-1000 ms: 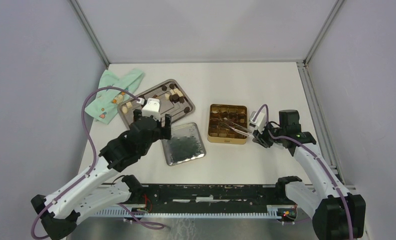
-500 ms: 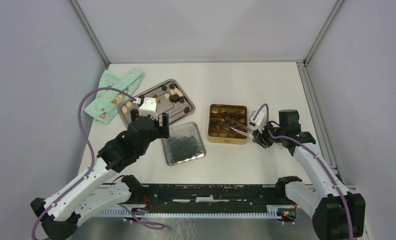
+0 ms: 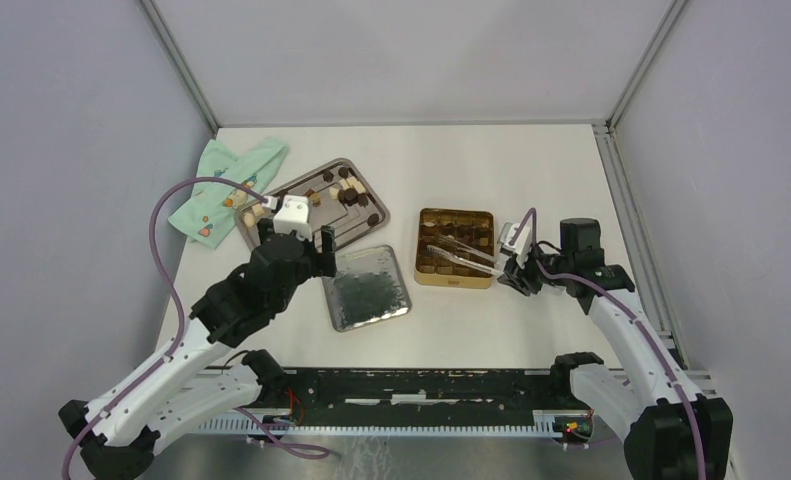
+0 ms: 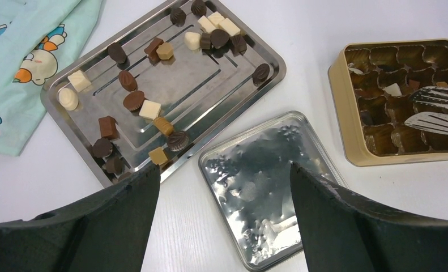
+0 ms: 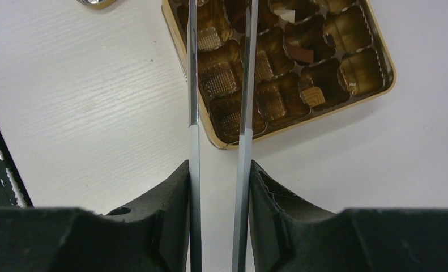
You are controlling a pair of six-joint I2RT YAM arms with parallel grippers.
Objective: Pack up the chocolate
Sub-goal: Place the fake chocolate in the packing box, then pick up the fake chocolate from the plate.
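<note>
The chocolate (image 3: 321,195) lies as many small dark, light-brown and cream pieces on a steel tray (image 4: 250,85). The pieces also show in the left wrist view (image 4: 153,85). A few pieces sit in cups of the open gold tin (image 3: 455,283), among them a brown one (image 5: 302,55) and a white one (image 4: 392,89). My left gripper (image 3: 297,238) is open and empty, above the table between the tray and the tin lid (image 4: 222,170). My right gripper (image 3: 518,271) is shut on metal tongs (image 5: 193,85). The tong tips hang over the tin (image 4: 436,122).
A shiny tin lid (image 3: 368,287) lies inside-up in front of the tray. A mint-green printed cloth (image 3: 226,185) lies left of the tray. The enclosure walls stand close on both sides.
My left gripper has barely moved. The tongs have shifted slightly nearer over the tin.
</note>
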